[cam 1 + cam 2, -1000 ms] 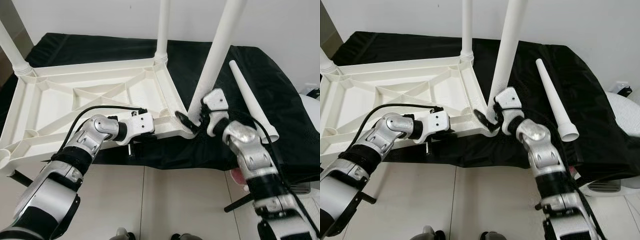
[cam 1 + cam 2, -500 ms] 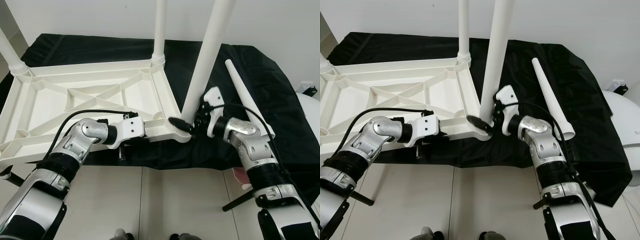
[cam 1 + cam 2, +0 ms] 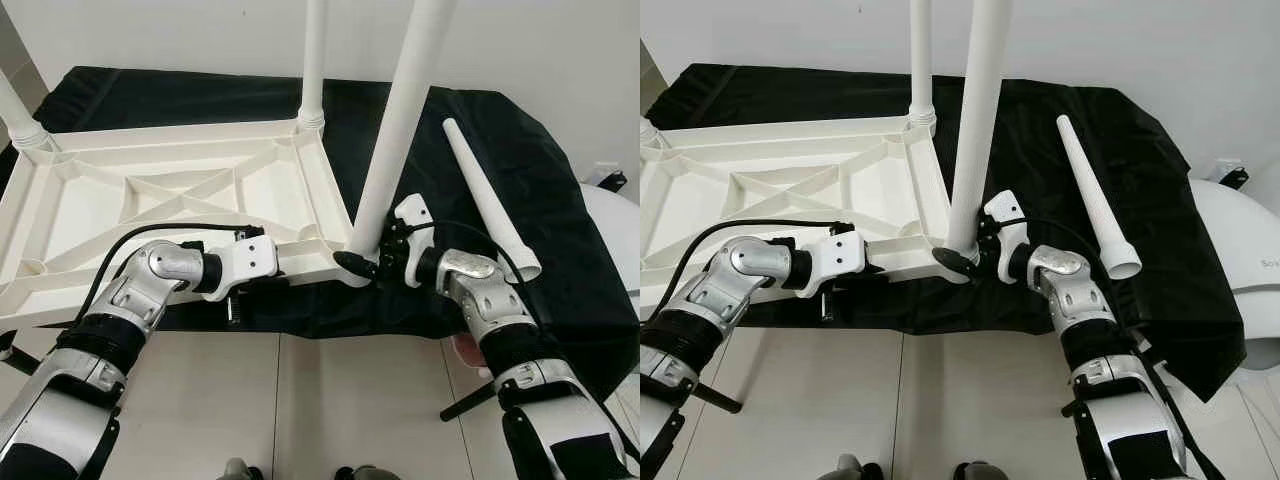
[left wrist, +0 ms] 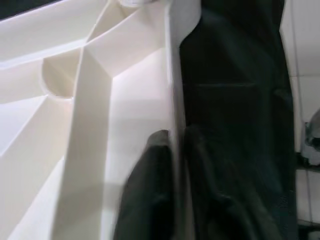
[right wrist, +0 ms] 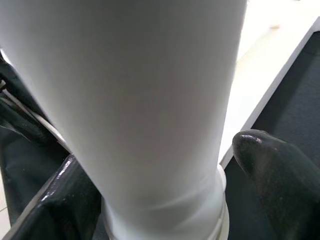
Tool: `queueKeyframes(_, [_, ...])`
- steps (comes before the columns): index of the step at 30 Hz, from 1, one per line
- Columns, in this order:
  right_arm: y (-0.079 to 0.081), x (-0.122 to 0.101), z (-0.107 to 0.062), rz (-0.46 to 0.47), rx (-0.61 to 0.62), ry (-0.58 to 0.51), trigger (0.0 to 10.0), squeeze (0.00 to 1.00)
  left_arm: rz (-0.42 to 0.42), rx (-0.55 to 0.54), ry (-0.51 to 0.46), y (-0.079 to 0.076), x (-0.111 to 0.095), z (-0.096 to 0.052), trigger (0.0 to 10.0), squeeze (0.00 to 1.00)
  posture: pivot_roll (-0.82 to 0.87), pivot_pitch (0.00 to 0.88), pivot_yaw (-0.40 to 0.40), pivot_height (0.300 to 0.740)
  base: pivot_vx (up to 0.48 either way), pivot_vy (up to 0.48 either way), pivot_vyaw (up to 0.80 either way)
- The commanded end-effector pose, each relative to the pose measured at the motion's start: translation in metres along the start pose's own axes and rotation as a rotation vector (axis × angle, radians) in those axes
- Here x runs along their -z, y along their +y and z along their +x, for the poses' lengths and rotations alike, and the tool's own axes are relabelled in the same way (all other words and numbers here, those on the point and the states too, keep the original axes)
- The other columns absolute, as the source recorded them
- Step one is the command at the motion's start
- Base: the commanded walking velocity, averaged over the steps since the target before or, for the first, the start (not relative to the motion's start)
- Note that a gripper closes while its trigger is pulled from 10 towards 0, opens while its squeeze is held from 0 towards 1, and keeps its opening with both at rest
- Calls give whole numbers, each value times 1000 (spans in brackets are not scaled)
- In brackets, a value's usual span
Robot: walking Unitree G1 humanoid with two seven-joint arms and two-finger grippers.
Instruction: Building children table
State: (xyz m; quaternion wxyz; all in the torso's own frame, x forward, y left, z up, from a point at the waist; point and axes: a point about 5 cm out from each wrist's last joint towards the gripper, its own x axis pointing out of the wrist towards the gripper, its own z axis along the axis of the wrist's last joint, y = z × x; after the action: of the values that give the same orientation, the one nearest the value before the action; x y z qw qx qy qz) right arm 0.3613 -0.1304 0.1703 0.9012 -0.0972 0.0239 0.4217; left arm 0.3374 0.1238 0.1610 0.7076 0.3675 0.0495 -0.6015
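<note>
Tabletop lies upside down on black cloth, ribs up, filling the view from 9 to 12 o'clock; two legs already stand in its far corners, at abt 10 and 12.

L gripper sits at abt 7 o'clock, pinching the near rim: wrist view shows one finger inside the rim wall, the other outside on the cloth side. Closed on the rim, prob to keep the top from sliding or tipping while the other arm works the corner.

Leg rises from the near-right corner socket, at centre, tilted slightly toward 1 o'clock. R gripper stands open around its base, a finger on each side of the shaft just above the collar. Low grip would likely give best control for seating or twisting it into the socket; it looks seated or nearly so.

Spare leg lies loose on the cloth at 2–3 o'clock, wide end nearest the robot, within R arm's reach, prob for the last corner.
</note>
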Motion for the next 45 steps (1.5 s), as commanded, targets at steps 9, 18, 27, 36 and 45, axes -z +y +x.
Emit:
queueKeyframes(9, [10, -6, 7, -15, -45, -54, 10000, 0, -43, 80, -132, -3, -32, 43, 10000, 0, 15, 143, -40, 740, 0, 0, 0])
queueKeyframes(18, [14, -4, 8, -9, -42, -60, 10000, 0, -66, 63, -115, 7, -49, 70, 10000, 0, 11, 145, -29, 740, 0, 0, 0])
queueKeyframes(27, [13, -6, 7, -10, -35, -68, 10000, 0, -60, 51, -80, 15, -56, 81, 9333, 0, 1, 144, -16, 740, 0, 0, 0])
queueKeyframes(36, [13, -5, 5, -13, -26, -69, 10000, 0, -92, 103, -76, 12, -46, 75, 0, 0, 2, 145, -15, 740, 0, 0, 0])
queueKeyframes(45, [13, -14, 7, -69, -67, -67, 10000, 0, -22, 224, -114, -3, -37, 60, 0, 0, 18, 149, -33, 740, 0, 0, 0])
